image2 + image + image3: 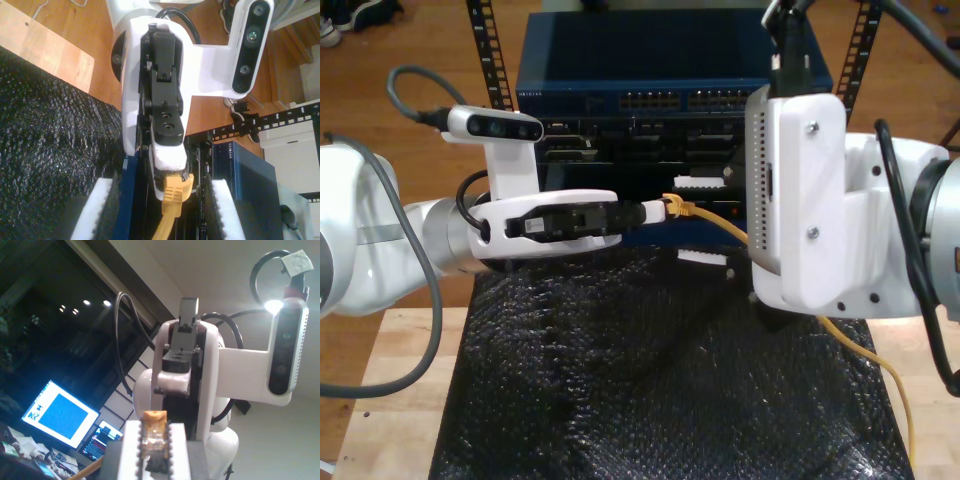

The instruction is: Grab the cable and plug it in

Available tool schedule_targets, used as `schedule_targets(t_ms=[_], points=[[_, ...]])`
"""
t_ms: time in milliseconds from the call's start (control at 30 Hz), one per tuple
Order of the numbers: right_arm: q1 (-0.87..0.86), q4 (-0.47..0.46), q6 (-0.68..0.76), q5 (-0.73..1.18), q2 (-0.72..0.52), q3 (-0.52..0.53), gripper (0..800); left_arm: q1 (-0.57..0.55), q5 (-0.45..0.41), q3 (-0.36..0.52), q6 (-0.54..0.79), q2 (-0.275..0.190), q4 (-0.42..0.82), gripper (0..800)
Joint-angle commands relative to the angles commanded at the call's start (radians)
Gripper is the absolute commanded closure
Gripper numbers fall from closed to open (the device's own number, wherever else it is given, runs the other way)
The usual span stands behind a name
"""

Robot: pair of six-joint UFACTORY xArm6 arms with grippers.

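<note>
The yellow cable (720,225) runs from the exterior view's right across the black mat to its plug end (672,208). My first gripper (650,212), reaching in from the exterior view's left, is shut on that end. In the first wrist view the clear plug (154,437) sits pinched between the toothed pads (131,450). My second gripper (698,220), on the big white arm at the exterior view's right, is open. Its toothed pads (95,200) stand wide apart on either side of the cable (169,220), just behind the yellow boot (175,190). My first gripper (170,172) clasps that boot.
A dark blue network switch (670,60) with rows of ports (650,100) sits in a black rack (485,60) behind the grippers. Black bubble-wrap matting (650,380) covers a wooden table (390,390). Thick black arm cables (410,85) loop near both arms.
</note>
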Motion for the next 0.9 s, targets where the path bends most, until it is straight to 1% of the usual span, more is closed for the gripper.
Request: schedule_targets(t_ms=[67, 200, 500, 767, 900], points=[[0.0, 0.0, 0.0, 0.0, 0.0, 0.0, 385, 0.0, 0.002, 0.0, 0.0, 0.0, 0.0, 787], [0.002, 0.0, 0.0, 0.0, 0.0, 0.0, 415, 0.0, 0.003, 0.002, 0.0, 0.0, 0.0, 787], [0.003, 0.0, 0.0, -0.003, 0.003, 0.0, 428, 0.0, 0.025, 0.002, 0.0, 0.0, 0.0, 783], [0.003, 0.0, 0.0, -0.005, 0.003, -0.003, 439, -0.002, 0.026, 0.002, -0.002, 0.0, 0.0, 780], [0.003, 0.002, 0.0, -0.005, 0.003, -0.005, 470, -0.002, 0.026, 0.002, -0.002, 0.0, 0.0, 780]])
